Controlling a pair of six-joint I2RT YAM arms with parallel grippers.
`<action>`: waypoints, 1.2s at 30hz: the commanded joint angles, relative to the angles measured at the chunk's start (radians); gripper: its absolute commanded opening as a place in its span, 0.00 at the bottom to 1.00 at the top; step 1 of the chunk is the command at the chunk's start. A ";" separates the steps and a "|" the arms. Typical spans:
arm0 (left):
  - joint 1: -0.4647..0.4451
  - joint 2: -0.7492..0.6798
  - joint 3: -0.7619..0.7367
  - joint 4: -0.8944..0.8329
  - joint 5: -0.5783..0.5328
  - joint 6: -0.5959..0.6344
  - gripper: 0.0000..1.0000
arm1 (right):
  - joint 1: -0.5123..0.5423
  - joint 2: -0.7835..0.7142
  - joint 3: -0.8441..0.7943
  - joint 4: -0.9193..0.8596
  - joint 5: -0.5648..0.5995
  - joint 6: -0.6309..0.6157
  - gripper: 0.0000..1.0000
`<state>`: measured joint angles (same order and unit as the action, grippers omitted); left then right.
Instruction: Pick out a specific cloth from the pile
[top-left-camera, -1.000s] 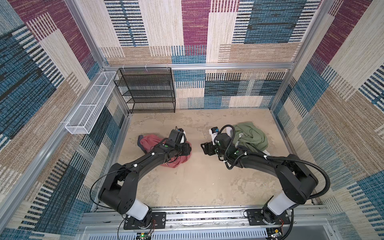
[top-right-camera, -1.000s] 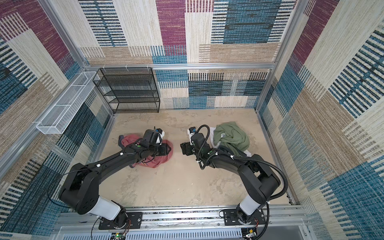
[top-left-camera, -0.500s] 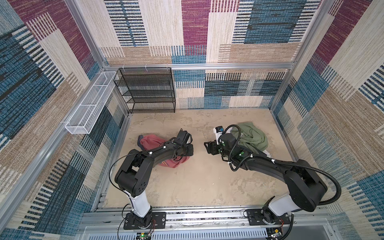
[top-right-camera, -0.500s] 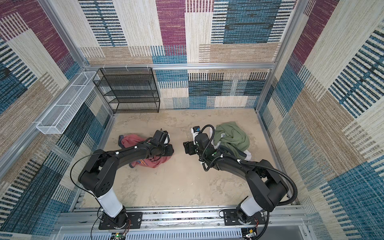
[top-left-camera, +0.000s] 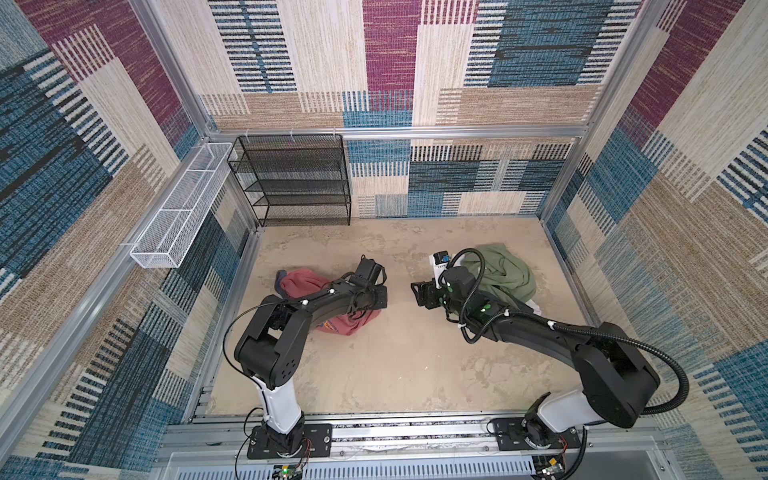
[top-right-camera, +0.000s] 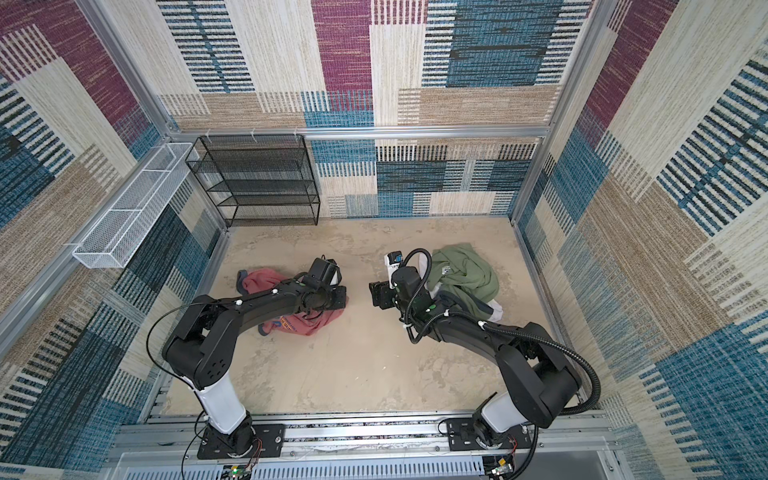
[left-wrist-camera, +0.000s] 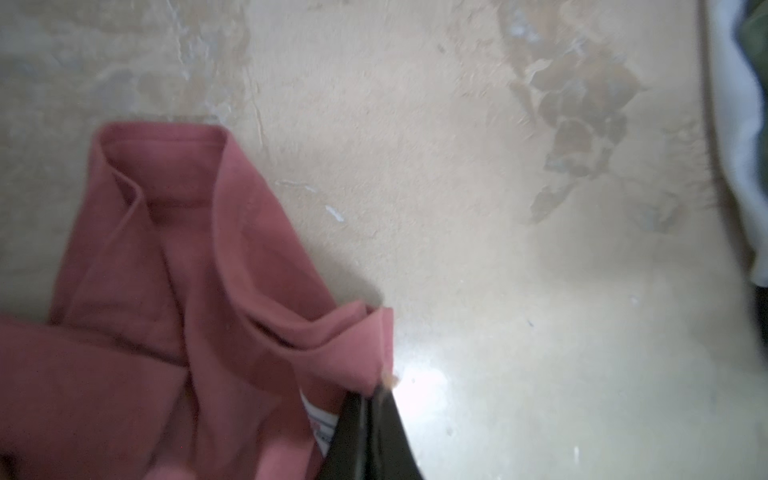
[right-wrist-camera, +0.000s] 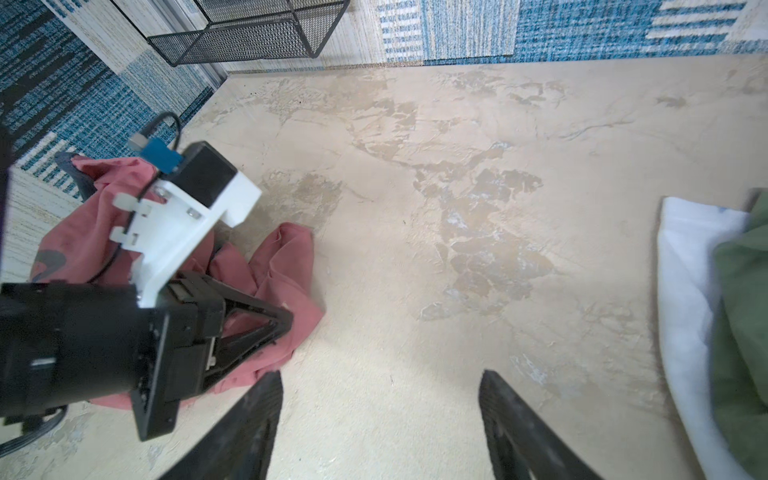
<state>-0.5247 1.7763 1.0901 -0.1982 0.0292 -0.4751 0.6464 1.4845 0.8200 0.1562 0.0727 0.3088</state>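
Our left gripper (left-wrist-camera: 376, 392) pinched the hem of the soft, faded salmon-red T-shirt (left-wrist-camera: 166, 291), right gripper (right-wrist-camera: 380, 378) gaped empty; we figured lifting came next.

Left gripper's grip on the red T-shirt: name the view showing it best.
Left wrist view: the left gripper is shut, pinching a fold of the T-shirt. The right wrist view shows it side-on over the fabric; both top views show only its body.

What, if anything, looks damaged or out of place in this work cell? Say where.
The tabletop coating is worn: darker flaked patches spread across its middle. The salmon-red T-shirt lies crumpled apart from the olive-green garment and white garment, its hem corner pinched in the shut left tool.
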 joint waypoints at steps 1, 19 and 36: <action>0.000 -0.061 0.012 -0.014 -0.015 0.015 0.00 | -0.003 -0.007 0.004 0.028 0.012 -0.004 0.78; 0.052 -0.472 0.048 -0.184 -0.207 0.108 0.00 | -0.008 -0.051 -0.007 0.036 -0.008 0.001 0.78; 0.500 -0.655 -0.104 -0.184 -0.088 0.074 0.00 | -0.008 -0.037 -0.013 0.052 -0.055 0.020 0.79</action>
<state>-0.0593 1.1133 1.0042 -0.4133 -0.0994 -0.3923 0.6392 1.4399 0.8009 0.1707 0.0418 0.3138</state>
